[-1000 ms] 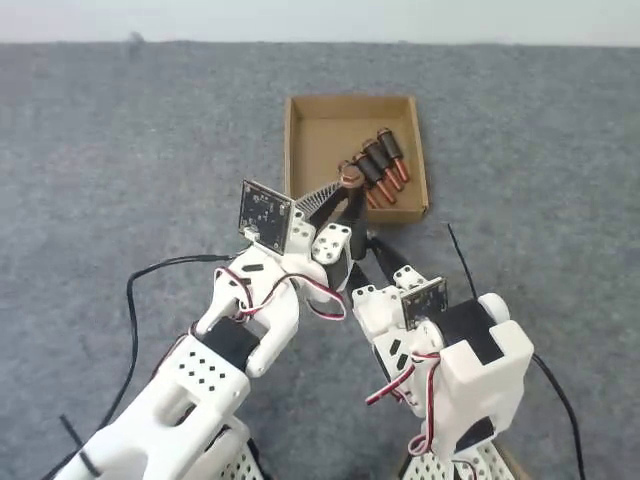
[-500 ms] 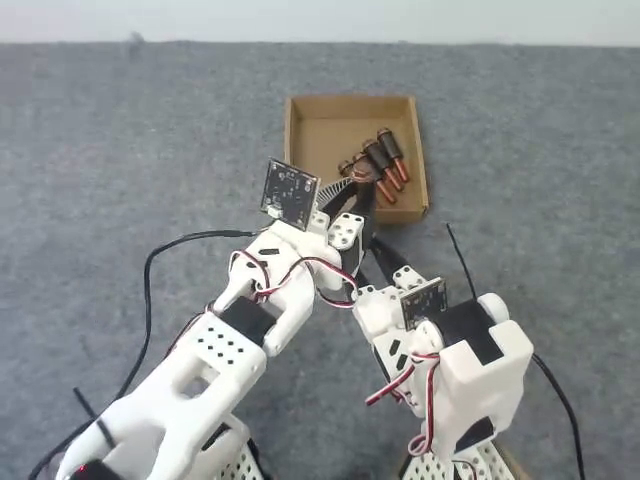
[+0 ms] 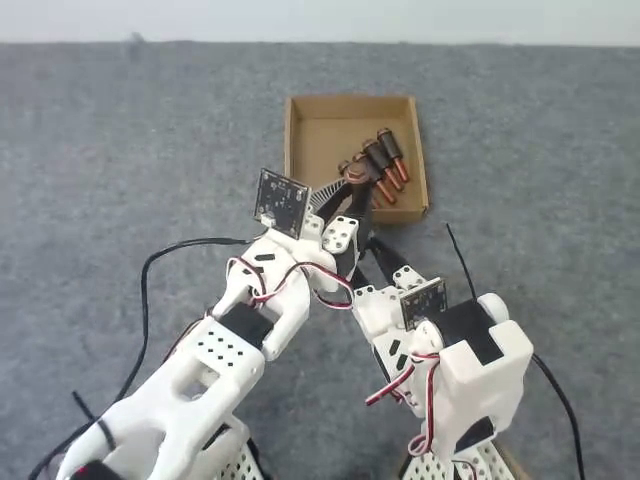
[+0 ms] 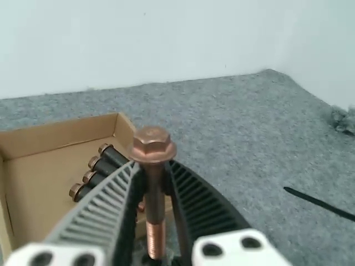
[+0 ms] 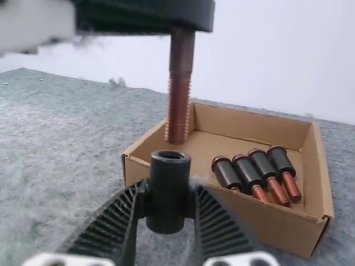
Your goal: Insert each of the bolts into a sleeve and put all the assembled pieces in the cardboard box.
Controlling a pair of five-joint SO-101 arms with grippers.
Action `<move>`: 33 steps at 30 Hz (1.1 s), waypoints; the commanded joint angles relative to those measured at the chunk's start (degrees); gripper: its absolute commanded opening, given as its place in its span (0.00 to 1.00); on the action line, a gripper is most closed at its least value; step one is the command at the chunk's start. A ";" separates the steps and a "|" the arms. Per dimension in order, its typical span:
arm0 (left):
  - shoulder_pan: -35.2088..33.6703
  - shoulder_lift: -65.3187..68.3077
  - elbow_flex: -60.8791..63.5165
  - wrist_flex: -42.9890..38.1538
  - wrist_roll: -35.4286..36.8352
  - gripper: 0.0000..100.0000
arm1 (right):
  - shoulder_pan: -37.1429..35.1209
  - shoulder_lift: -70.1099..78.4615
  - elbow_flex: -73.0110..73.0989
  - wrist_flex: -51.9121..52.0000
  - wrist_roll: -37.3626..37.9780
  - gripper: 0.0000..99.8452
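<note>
Right gripper point(image 5: 168, 200) is clamped snug round the black sleeve point(image 5: 168, 169), which stands upright, bore facing up. Directly over it, the left gripper point(image 4: 153, 169) pinches the copper bolt point(image 4: 155, 217) by its shank: vertical, hex head up, threaded tip pointing down, just above the sleeve's mouth. Beyond them, the cardboard box point(image 5: 288, 223) holds four assembled pieces point(image 5: 252, 166) lying side by side.

A grey carpeted surface point(image 3: 120, 160) runs back to a plain pale wall point(image 4: 138, 39).
</note>
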 commanded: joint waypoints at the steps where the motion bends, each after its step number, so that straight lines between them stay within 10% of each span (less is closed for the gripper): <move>1: -0.35 -0.53 -0.75 -2.11 0.44 0.01 | 0.04 -3.38 1.85 0.22 0.79 0.01; 33: 0.00 6.86 2.07 -6.95 0.26 0.01 | 1.71 -3.56 1.58 -1.89 0.97 0.01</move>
